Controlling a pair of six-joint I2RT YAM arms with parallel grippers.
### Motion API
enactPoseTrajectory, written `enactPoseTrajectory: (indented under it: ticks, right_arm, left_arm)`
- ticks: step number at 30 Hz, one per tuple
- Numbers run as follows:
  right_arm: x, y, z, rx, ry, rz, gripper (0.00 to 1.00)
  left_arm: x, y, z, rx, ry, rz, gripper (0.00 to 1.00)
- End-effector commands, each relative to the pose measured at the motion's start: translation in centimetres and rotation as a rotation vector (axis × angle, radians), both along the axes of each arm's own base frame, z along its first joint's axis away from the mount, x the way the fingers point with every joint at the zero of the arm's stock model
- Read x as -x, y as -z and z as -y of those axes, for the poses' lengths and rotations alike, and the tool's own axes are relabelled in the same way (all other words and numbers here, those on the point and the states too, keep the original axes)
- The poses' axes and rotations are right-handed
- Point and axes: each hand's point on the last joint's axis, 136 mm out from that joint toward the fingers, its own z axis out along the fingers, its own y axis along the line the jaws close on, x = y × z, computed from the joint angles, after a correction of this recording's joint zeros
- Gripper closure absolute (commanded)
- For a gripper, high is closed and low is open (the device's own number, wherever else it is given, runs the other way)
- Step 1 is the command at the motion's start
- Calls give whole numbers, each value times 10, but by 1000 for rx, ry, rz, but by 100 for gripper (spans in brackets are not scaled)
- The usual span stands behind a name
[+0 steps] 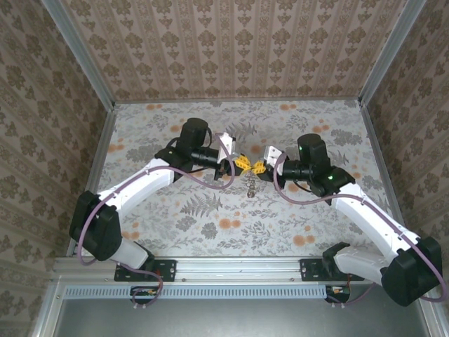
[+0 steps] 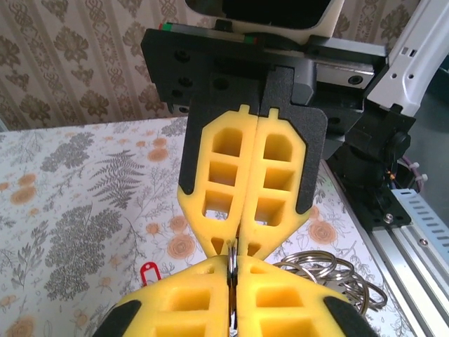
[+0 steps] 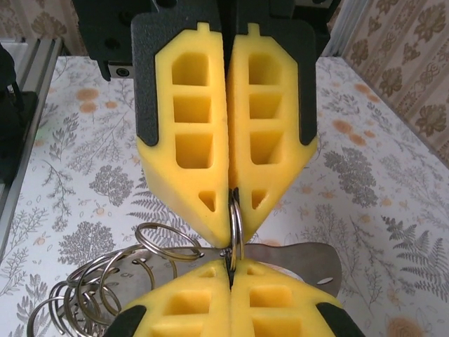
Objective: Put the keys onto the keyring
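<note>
On the left, our left gripper (image 1: 236,163) is clenched on the keyring (image 3: 236,223). Its yellow pads (image 3: 175,186) are pressed together, with the thin wire pinched edge-on at their very tips. That is the first risk we see: so little wire sits between the pads that a small twist or pull from either arm could let it slide out. Lower in the left wrist view, a small red loop shows beside the left fingertips and seems to hang with the held bunch. With both grippers occupied by the ring, we judge that neither is free to do anything else, and letting go to do so could drop the ring.

In the middle, the keyring is held in the air between the two grippers, which meet tip to tip above the worktop. A bunch of spare rings (image 3: 98,291) trails from it, along with a flat metal tab (image 3: 302,258) that we cannot identify. We also cannot tell whether the bunch rests on the worktop. Its weight could drag on the pinched loop and turn it in the pads.

On the right, our right gripper (image 1: 260,167) is clamped shut on the same loop. If the two arms move unevenly, we expect the wire to bend or spring free, or the pads to collide.
</note>
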Motion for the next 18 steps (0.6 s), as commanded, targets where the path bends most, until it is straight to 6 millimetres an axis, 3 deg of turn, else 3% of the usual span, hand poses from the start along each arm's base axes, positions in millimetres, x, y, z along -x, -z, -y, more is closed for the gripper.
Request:
enactPoseTrajectory:
  ticks: [1,9,11,12,18]
  right_arm:
    - [-4,-10,4,58,10,44,100]
    - [-3,-4,1,85,6,28,100]
    - [-3,-5,0,84,4,29,100]
    - [-2,-7,0,78,1,32,100]
    - [9,-30,-4,-87,-48,66,98]
  left_arm:
    - [0,7,-2,-44,-7,-8,88]
    - [5,10,-2,-56,17,-10,89]
    - [8,10,-3,-60,29,-6,95]
    - [9,9,-3,-58,38,-2,100]
    - [18,-5,-5,28,86,20,100]
